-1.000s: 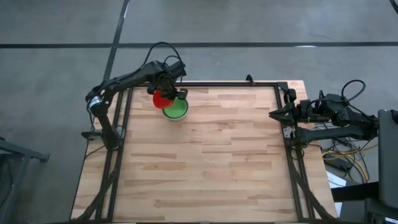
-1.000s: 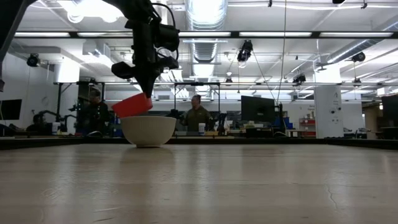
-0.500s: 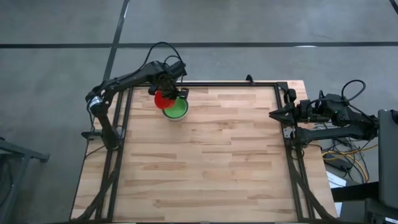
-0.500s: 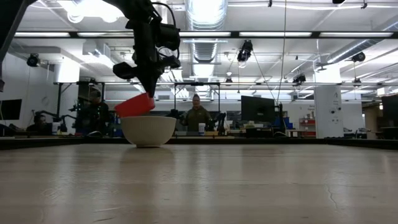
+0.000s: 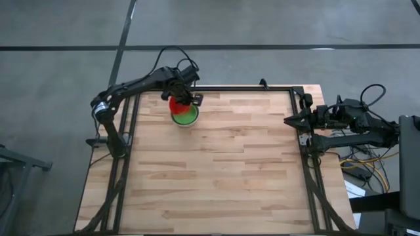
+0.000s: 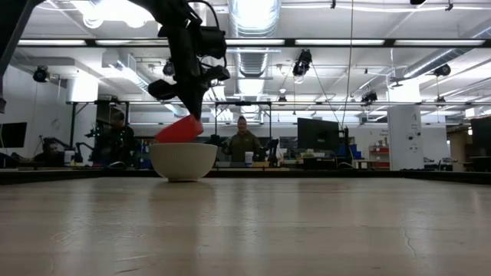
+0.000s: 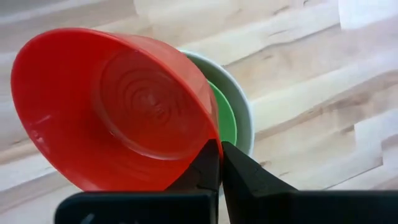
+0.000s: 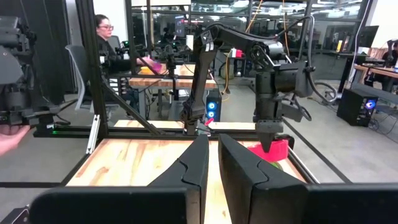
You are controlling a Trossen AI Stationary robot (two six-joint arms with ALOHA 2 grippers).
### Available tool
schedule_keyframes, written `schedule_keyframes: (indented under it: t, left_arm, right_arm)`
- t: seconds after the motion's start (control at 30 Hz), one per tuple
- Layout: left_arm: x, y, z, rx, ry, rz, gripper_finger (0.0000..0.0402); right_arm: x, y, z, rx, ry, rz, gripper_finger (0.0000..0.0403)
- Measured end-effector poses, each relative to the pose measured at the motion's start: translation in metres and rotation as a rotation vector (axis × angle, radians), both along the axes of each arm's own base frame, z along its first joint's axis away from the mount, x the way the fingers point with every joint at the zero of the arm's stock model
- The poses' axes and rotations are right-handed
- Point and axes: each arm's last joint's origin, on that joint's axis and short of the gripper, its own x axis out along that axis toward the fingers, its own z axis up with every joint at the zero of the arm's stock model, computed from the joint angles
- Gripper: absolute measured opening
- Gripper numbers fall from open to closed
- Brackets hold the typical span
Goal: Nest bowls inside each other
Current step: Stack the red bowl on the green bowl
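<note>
A red bowl (image 5: 175, 105) hangs tilted in my left gripper (image 7: 219, 146), which is shut on it at the table's far left. Just below it a pale white bowl (image 6: 182, 161) stands on the table. A green bowl (image 7: 227, 119) is nested inside the white one, whose rim (image 7: 246, 107) shows around it. From the low view the red bowl (image 6: 178, 130) sits over the white bowl's left half. My right gripper (image 5: 289, 120) waits shut at the table's right edge, holding nothing. My left gripper pinches the red bowl's rim (image 7: 210, 134), one finger inside the bowl and one outside. The fingers come from above, pointing steeply down. The bowl hangs tilted below them, its opening turned up toward the wrist. Whether its lower edge (image 6: 175, 141) touches the white bowl I cannot tell.
The wooden tabletop (image 5: 223, 170) lies bare from the bowls to the near edge, framed by a black rail (image 5: 243, 89). People sit at desks in the room beyond the table (image 6: 242, 142).
My left gripper has tipped and shifted slightly toward the table's right, staying shut. The red bowl has swung from beside the white bowl's left rim to over the bowl, and it is tilted more steeply now.
</note>
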Motion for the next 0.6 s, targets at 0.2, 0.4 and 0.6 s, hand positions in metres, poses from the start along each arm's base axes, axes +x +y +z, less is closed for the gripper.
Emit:
schedule_keyframes:
  t: [0.2, 0.4, 0.6]
  left_arm:
    - [0.003, -0.006, -0.012, -0.044, -0.015, -0.029, 0.0008]
    - [0.005, -0.009, -0.014, -0.049, -0.016, -0.036, 0.0009]
    - [0.009, -0.012, -0.014, -0.040, -0.037, -0.052, 0.0008]
  right_arm:
    - [0.000, 0.000, 0.000, 0.000, 0.000, 0.000, 0.0034]
    - [0.000, 0.000, 0.000, 0.000, 0.000, 0.000, 0.0034]
    - [0.000, 0.000, 0.000, 0.000, 0.000, 0.000, 0.0034]
